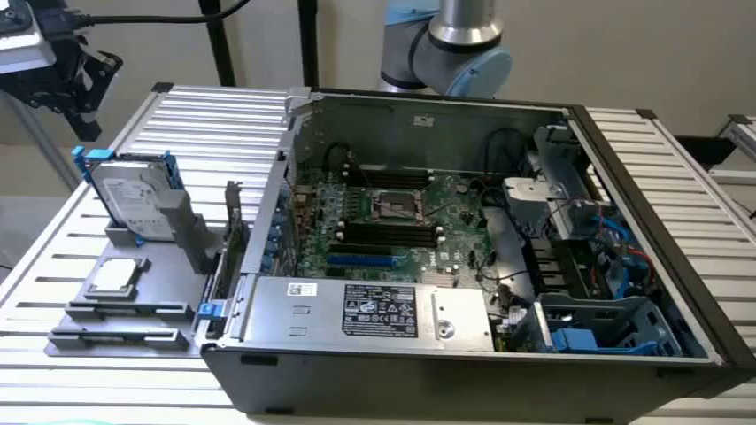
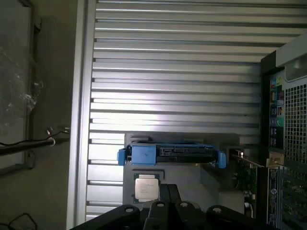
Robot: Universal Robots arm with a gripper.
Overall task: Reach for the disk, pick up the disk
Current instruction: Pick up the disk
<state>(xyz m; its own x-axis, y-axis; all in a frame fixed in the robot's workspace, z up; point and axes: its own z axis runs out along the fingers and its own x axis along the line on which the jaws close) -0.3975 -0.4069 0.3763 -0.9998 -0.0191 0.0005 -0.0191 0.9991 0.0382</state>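
I judged the reach to be the step in hand, with nothing grasped yet. The black gripper hung high over the slatted aluminium table, its jaws pressed together and empty. The disk, a rectangular silver-grey hard drive with a white label and blue plastic rails, stood on edge in a grey plastic stand. It was below the jaws and well apart from them, its thin top edge turned up toward them. A small square silver chip lay flat near the drive's foot, also below the jaws. The open black computer case sat off to one side of them. The wrist pointed downward. The arm's grey and blue joint rose beyond the case. A pick-up, I reckoned, would call for the jaws to part, line up across that thin edge and descend squarely, clear of the stand and chip.
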